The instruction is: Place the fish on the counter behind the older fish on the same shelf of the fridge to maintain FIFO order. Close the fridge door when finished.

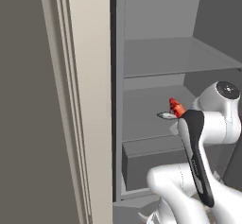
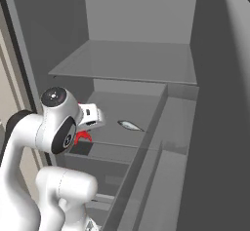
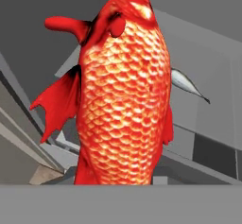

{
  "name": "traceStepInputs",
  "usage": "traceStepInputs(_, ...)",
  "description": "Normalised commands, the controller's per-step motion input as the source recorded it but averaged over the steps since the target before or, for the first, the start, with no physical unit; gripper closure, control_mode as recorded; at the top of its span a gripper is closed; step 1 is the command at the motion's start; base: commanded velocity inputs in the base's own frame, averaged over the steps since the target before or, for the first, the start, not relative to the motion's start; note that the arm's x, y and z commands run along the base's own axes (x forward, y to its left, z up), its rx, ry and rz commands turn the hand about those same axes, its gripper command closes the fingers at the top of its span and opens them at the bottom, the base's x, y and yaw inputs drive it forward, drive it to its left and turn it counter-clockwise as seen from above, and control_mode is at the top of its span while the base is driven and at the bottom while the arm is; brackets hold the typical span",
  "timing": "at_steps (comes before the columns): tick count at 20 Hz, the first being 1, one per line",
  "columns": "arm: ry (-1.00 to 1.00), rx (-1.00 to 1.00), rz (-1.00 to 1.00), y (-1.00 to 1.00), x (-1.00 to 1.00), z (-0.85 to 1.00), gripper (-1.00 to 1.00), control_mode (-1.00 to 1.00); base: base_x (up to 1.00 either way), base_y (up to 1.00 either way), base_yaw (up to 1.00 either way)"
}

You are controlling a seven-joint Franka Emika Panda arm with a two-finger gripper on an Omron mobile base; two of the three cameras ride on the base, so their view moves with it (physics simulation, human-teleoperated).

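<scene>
The red-orange fish hangs head-up in my gripper, which is shut on it; the fish covers the fingertips in the hand view. It is held at the front of the fridge's middle shelf, seen as a red spot beside my forearm and under the white hand. The older fish, small and grey-silver, lies on that same shelf just beside the red one, further right in the right base view and behind the red fish's flank in the hand view.
The fridge stands open, with an upper shelf above and a large grey drawer below the middle shelf. The open fridge door with its bins lies to the right. A cream cabinet panel borders the fridge's left side.
</scene>
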Motion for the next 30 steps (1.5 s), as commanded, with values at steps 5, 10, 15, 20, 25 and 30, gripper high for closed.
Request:
traceStepInputs(5, -0.51, -0.14, 0.18, 0.00, -0.50, -0.91, 1.00, -1.00, 0.00, 0.00, 0.00)
traceStepInputs(10, -0.38, -0.13, 0.10, 0.00, -0.10, -0.58, 1.00, -1.00, 0.00, 0.00, 0.00)
traceStepInputs(15, -0.15, -0.14, 0.02, 0.05, 0.20, -0.49, 1.00, -1.00, 0.00, 0.00, 0.00)
traceStepInputs(20, -0.11, -0.12, 0.06, 0.36, 0.55, -0.80, 1.00, -1.00, 0.00, 0.00, 0.00)
traceStepInputs(25, -0.17, -0.02, 0.12, 0.12, 0.41, -0.48, 1.00, -1.00, 0.00, 0.00, 0.00)
traceStepInputs(30, -0.07, 0.00, 0.13, -0.02, 0.33, -0.15, 1.00, -1.00, 0.00, 0.00, 0.00)
